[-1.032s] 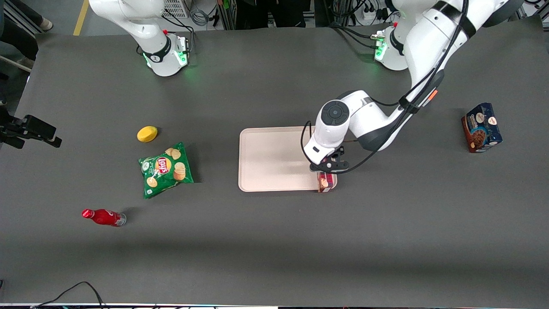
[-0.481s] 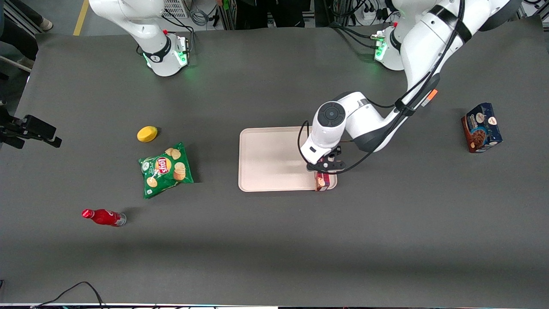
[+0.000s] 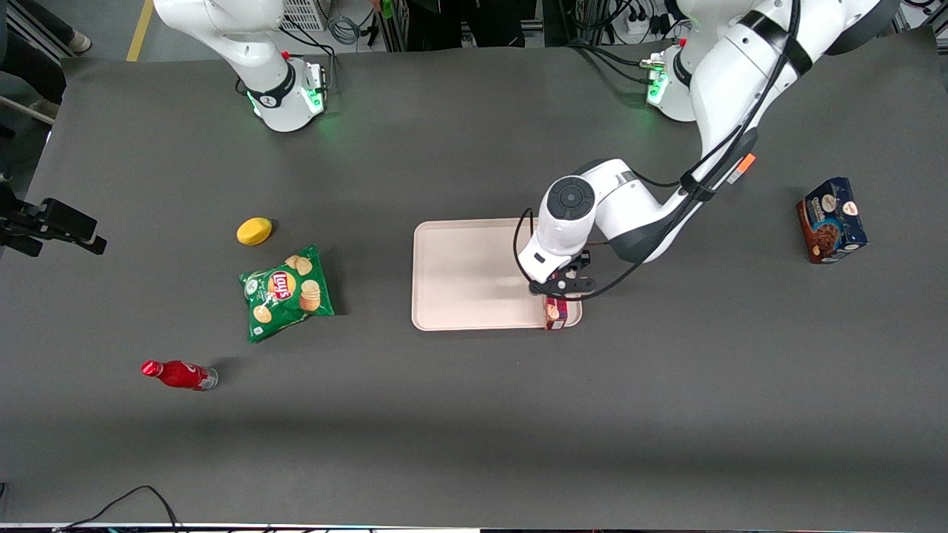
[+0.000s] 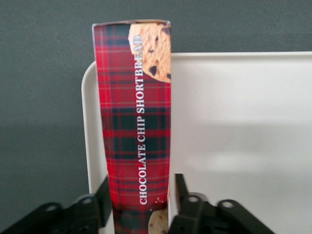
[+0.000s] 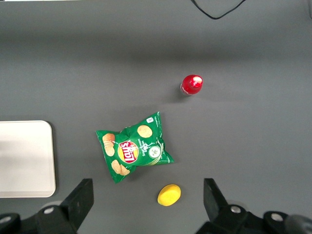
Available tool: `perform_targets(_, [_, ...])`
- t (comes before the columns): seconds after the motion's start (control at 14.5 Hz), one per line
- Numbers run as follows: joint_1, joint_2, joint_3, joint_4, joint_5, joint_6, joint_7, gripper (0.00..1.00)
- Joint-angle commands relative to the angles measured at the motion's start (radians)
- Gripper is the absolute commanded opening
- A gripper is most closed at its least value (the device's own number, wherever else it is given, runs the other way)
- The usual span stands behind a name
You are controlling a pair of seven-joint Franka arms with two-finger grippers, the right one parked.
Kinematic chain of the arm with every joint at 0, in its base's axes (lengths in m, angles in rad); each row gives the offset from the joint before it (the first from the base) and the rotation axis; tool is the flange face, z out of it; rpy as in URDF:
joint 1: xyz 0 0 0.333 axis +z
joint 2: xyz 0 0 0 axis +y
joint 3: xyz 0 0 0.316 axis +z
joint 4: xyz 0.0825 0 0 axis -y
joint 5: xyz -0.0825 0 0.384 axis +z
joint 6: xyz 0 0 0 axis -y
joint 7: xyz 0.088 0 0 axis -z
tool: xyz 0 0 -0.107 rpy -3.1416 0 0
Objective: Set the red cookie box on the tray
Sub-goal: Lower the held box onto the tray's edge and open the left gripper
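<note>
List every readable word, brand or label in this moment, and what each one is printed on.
"CHOCOLATE CHIP SHORTBREAD": along the red cookie box, held in the gripper over the tray.
"Lay's": on the green chip bag.
Blue-and-brown cookie box: print too small to read.
Red bottle: label unreadable.

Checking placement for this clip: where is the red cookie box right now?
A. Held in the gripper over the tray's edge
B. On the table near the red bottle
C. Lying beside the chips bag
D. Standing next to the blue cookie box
A: the gripper has its fingers on either side of the red cookie box, which sits over the tray along its rim.
</note>
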Motion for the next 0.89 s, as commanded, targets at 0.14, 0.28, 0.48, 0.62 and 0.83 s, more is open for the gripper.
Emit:
perform_targets(0.14, [-0.009,0.007,0.003,0.011,0.02,-0.01,-0.027,1.0])
perform_targets(0.28, [-0.007,0.007,0.003,0.013,0.02,-0.012,-0.027,1.0])
perform_targets(0.48, [-0.003,-0.011,0.0,0.036,0.019,-0.025,-0.025,1.0])
perform_targets(0.62, [-0.001,-0.036,-0.015,0.088,0.017,-0.111,-0.019,1.0])
perform_targets(0.83, [0.008,-0.072,-0.092,0.204,0.017,-0.307,0.047,1.0])
